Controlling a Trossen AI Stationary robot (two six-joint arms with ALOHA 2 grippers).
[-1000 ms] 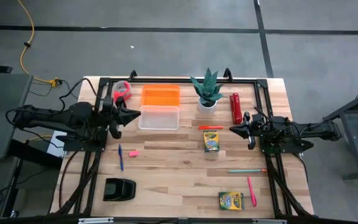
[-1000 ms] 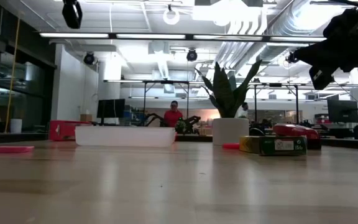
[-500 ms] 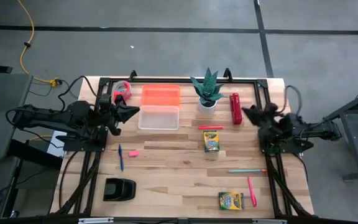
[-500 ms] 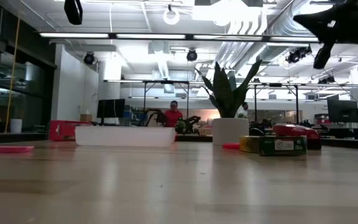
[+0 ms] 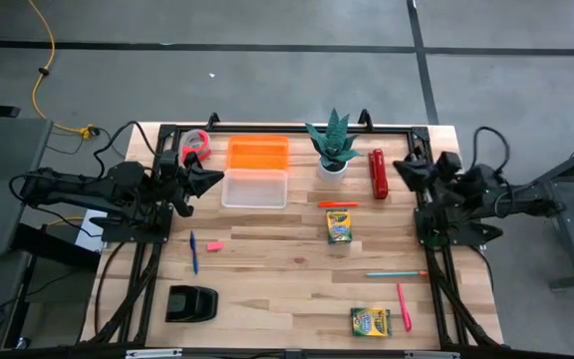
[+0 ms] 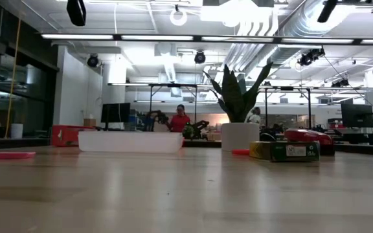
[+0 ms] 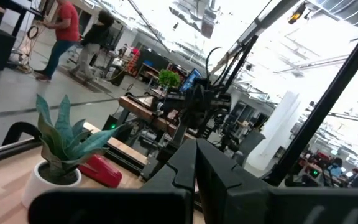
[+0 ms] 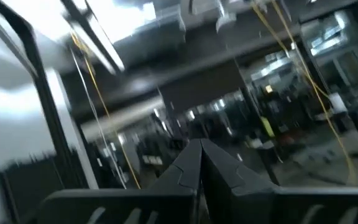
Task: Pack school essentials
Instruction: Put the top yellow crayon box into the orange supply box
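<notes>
From above, the left gripper (image 5: 213, 177) hangs fingers together at the table's (image 5: 267, 279) left edge beside a clear tub (image 5: 255, 187), and the right gripper (image 5: 403, 170), also closed, is raised near the right edge. This view shows one crayon box (image 5: 339, 226) mid-table, another (image 5: 371, 321) near the front right corner, a blue pen (image 5: 193, 251) lying front-to-back, a pink eraser (image 5: 214, 245), an orange marker (image 5: 338, 203) and a teal pen (image 5: 397, 273) lying left-to-right, and a pink pen (image 5: 404, 306). The low view shows the first box's printed side, unreadable. The left wrist view shows a person (image 7: 59, 34) beyond the plant (image 7: 64, 149).
</notes>
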